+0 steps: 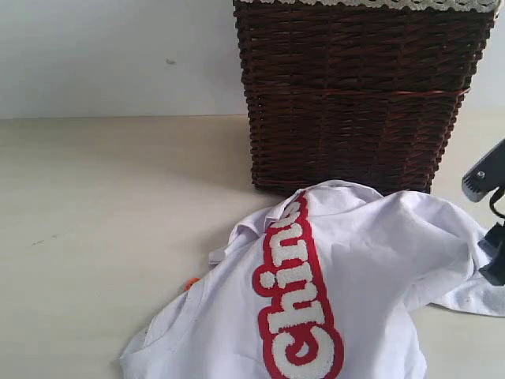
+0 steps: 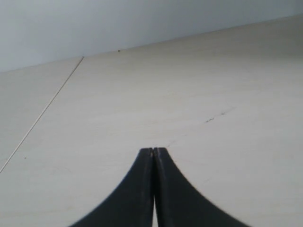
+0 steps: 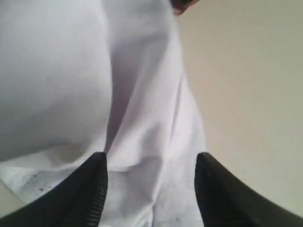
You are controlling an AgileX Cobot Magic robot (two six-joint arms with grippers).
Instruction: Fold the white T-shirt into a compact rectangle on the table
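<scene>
The soft white short-sleeved T-shirt (image 1: 371,253) lies crumpled on the pale beige counter (image 1: 95,237), just in front of the dark brown wicker basket (image 1: 355,95). Only the exterior view shows the fuzzy white, red-outlined letters (image 1: 296,312) and the small orange tag (image 1: 191,283) at the shirt's left edge. The left wrist view shows only bare counter and the left gripper (image 2: 154,151), its black jaws pressed together with nothing between them. The right wrist view shows the right gripper (image 3: 150,163) spread wide over white cloth, not clamping it.
</scene>
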